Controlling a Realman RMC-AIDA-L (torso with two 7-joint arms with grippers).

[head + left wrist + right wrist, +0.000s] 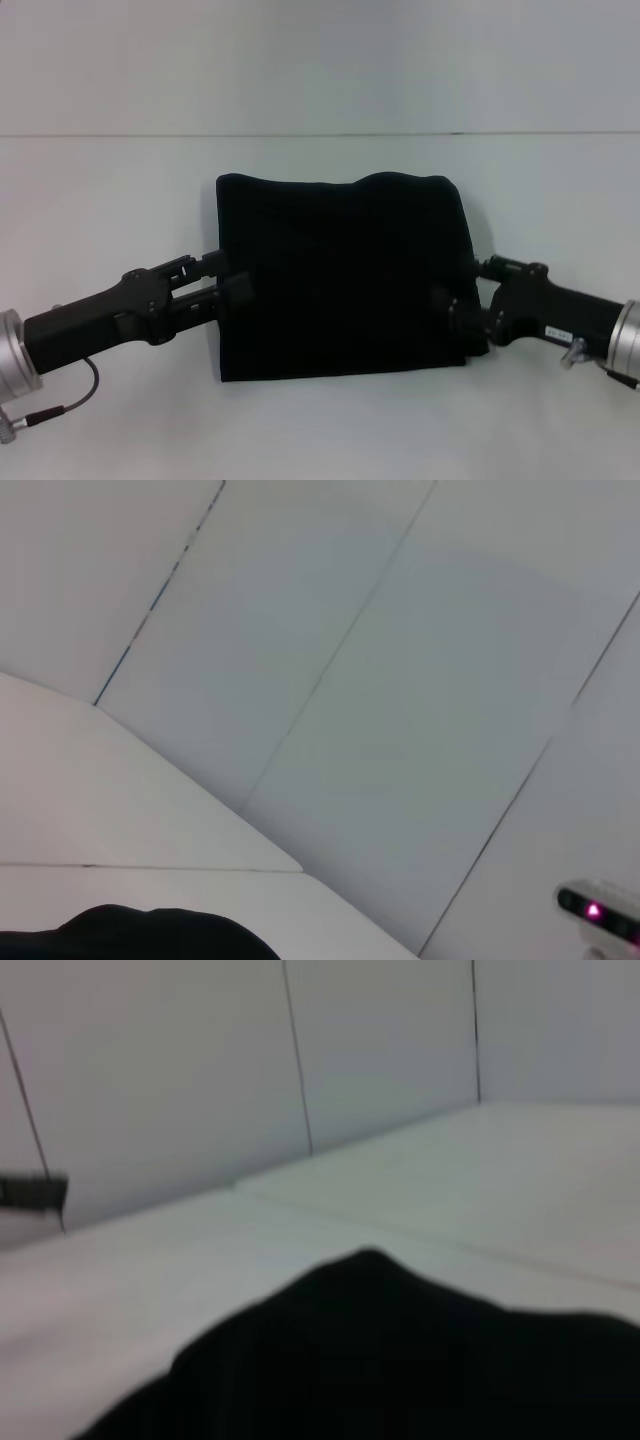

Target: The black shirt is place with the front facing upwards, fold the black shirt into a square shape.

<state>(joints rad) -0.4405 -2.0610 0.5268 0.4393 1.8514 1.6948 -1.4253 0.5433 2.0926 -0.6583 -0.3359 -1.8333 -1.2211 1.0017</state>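
Observation:
The black shirt (345,275) lies on the white table as a folded, roughly square black block, with no lettering showing and a wavy far edge. My left gripper (226,279) is at the shirt's left edge, with its fingers (238,293) apart, held above the cloth. My right gripper (455,300) is against the shirt's right edge, partly hidden against the black cloth. The shirt shows as a dark mound in the left wrist view (150,935) and fills the near part of the right wrist view (400,1360).
The white table (320,430) stretches around the shirt on all sides. A seam (320,134) runs across the table behind the shirt. White wall panels (400,680) stand beyond the table.

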